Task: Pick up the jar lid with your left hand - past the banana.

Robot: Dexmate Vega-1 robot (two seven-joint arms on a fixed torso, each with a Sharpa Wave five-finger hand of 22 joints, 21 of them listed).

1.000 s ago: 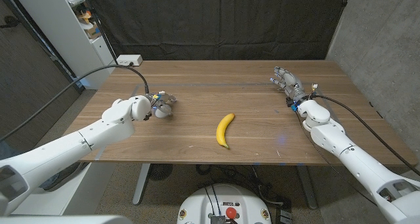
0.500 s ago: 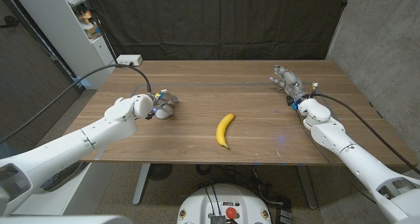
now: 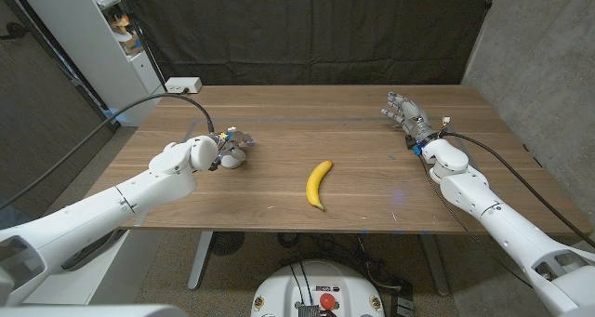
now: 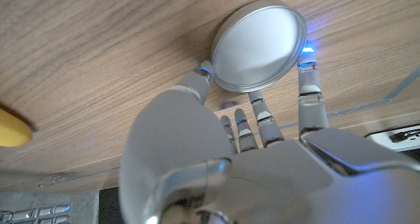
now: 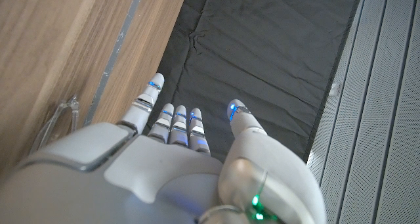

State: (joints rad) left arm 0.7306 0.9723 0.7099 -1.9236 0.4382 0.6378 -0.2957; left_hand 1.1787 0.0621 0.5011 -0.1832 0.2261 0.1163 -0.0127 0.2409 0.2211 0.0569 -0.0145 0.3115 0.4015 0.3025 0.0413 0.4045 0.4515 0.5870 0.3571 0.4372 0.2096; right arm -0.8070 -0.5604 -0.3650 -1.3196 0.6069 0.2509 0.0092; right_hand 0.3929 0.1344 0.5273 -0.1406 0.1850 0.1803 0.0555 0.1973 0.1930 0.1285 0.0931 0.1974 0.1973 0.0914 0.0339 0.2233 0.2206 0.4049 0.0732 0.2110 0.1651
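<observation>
on my far left in the head view the left arm comes up from the bottom corner, and my left hand sits on the table's left half, well to the left of the banana. the left wrist view tells me more: the jar lid is a round silver disc tilted up off the wood, with fingers pressed against its rim on one side, another fingertip touching the opposite edge, and two more reaching under it (so i read that hand as gripping the lid, pinched across its width). a sliver of the banana's yellow tip shows at the edge of that same view, apart from the lid.

moving to the middle, the banana lies alone on the wooden table, slightly curved, nothing touching it.

over on the right, my right hand is near the table's far right corner, fingers spread and holding nothing; the right wrist view shows them extended past the table's edge toward a black curtain.
</observation>
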